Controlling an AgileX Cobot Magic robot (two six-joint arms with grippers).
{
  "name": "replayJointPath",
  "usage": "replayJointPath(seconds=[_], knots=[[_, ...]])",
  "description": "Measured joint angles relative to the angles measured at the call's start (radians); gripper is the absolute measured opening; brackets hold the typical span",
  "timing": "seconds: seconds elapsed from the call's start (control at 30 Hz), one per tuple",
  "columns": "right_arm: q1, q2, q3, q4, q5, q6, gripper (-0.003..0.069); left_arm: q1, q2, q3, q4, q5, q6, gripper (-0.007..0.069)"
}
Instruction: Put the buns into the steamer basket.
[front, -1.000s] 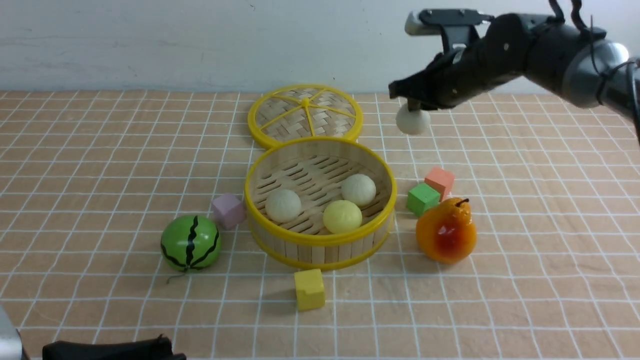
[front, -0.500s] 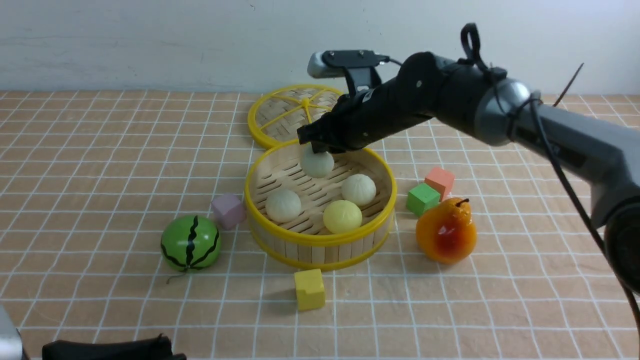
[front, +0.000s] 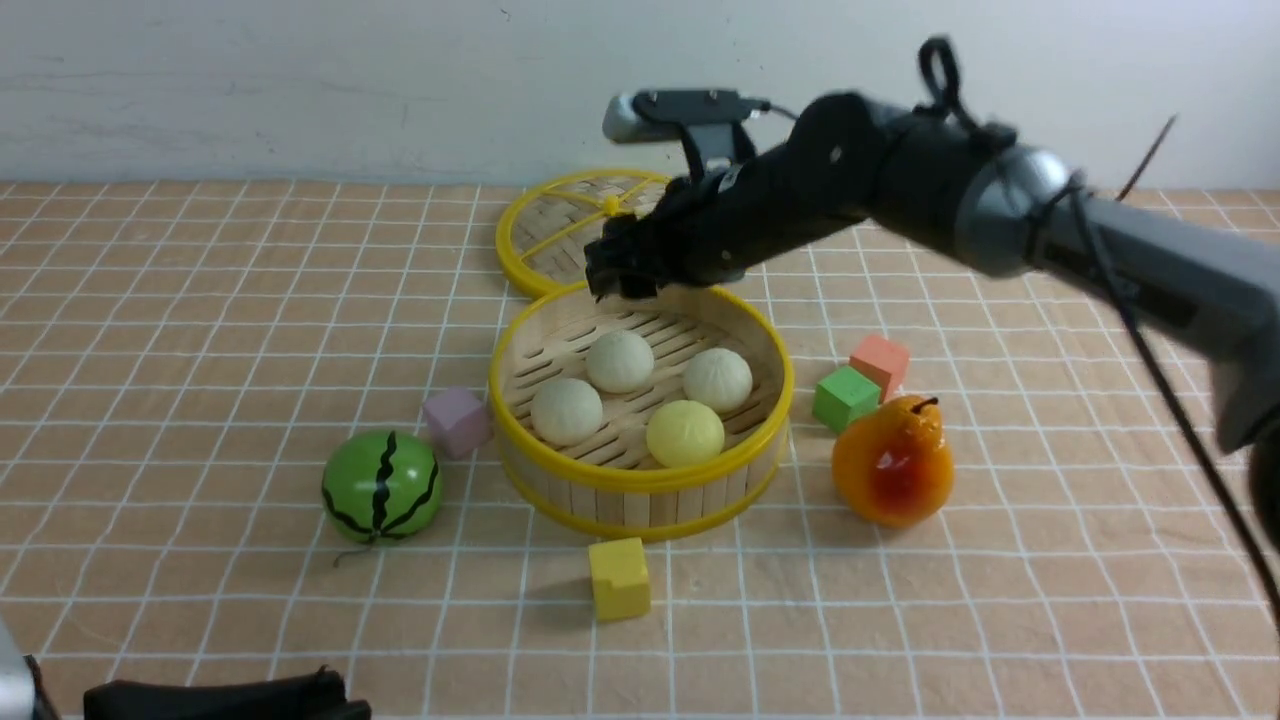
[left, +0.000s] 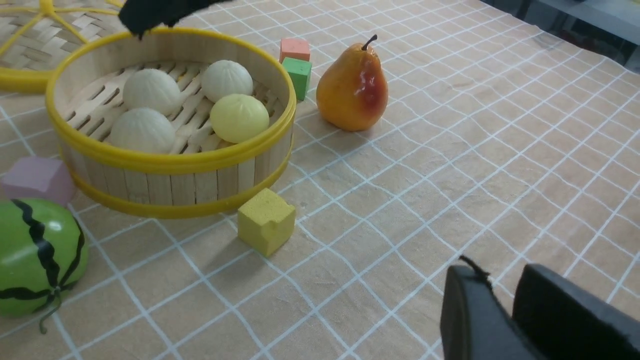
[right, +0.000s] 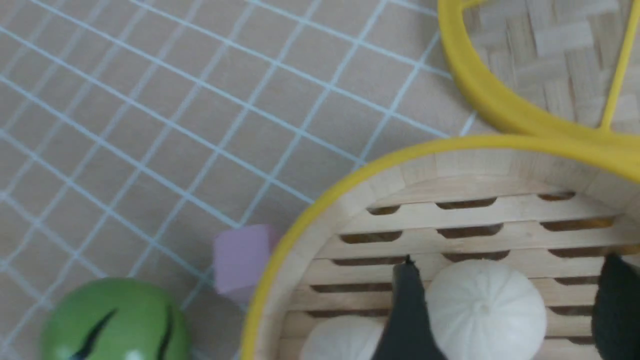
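Observation:
The steamer basket (front: 640, 500) stands mid-table. Three off-white buns (front: 620, 361) (front: 566, 411) (front: 717, 379) and one pale yellow bun (front: 684, 433) lie on its slatted floor. My right gripper (front: 620, 285) hangs open over the basket's far rim. In the right wrist view its fingers (right: 407, 310) stand wide on either side of the rearmost bun (right: 482, 310), which rests free below them. My left gripper (left: 500, 280) is raised at the table's near left edge, far from the basket (left: 175, 160). A narrow gap shows between its tips, with nothing in it.
The flat woven lid (front: 560, 225) lies just behind the basket. A watermelon ball (front: 381, 487) and pink cube (front: 455, 421) sit left of it and a yellow cube (front: 619, 578) in front. Green (front: 845, 397) and orange-red (front: 880, 362) cubes and an orange pear (front: 893, 460) are to the right.
My right arm swung left from the far right with an off-white bun, reached over the basket and opened. That bun now lies in the basket beside the other three.

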Motion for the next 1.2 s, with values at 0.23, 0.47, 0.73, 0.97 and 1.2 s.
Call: replayJointPath(seconds=[0.23, 0.47, 0.73, 0.97, 1.2], knots=[[-0.003, -0.377, 0.094, -0.227, 0.37, 0.16, 0.0097, 0.0, -0.236, -0.001, -0.041, 0.014, -0.031, -0.0013], [-0.006, -0.732, 0.445, -0.345, 0.457, 0.329, -0.0016, 0.0, -0.446, 0.001, -0.04, 0.111, -0.036, -0.0013], [-0.006, -1.13, 0.758, -0.347, 0.443, 0.366, -0.0008, 0.0, -0.458, 0.008, -0.033, 0.133, -0.039, -0.0013], [-0.005, -1.454, 0.885, -0.345, 0.447, 0.368, 0.0, 0.0, -0.458, 0.008, -0.033, 0.136, -0.039, -0.0013], [-0.137, -1.64, 1.043, -0.319, 0.45, 0.369, 0.0006, 0.0, -0.458, 0.008, -0.033, 0.136, -0.039, -0.0013]])
